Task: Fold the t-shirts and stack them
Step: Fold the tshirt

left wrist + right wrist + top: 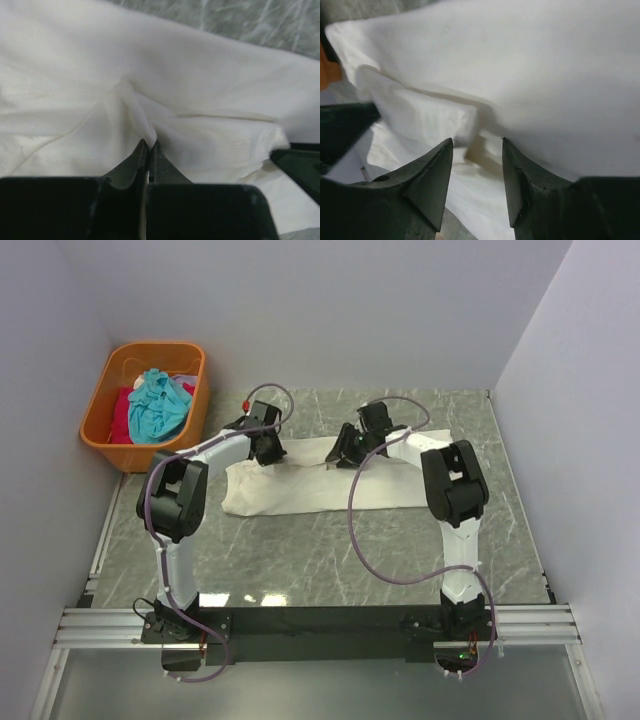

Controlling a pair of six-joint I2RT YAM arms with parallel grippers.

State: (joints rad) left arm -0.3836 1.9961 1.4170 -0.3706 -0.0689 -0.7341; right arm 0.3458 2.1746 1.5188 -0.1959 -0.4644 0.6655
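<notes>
Cream t-shirt (320,490) lay on the grey marbled table (300,560), spread as a long band running left to right across the middle, between the two arms. Edges uneven, with several layers folded over each other near the centre.

Left gripper (149,145) sat low on the shirt's upper left part. Jaws were pressed together, with a ridge of cream cloth pinched between the tips; fabric puckered up into the nip.

Right gripper (477,145) was over the shirt's upper edge, near the middle. Jaws stood apart with a clear gap and nothing clamped. A folded wad of cloth lay just beyond the left fingertip (437,170), and smooth fabric rose behind it. Whether the tips touched the cloth could not be told.

Orange plastic basket (100,430) stood in the far left corner, well apart from the cream shirt. Teal t-shirt (158,405) was bunched on top inside it, with red t-shirt (122,415) beneath and beside it.
</notes>
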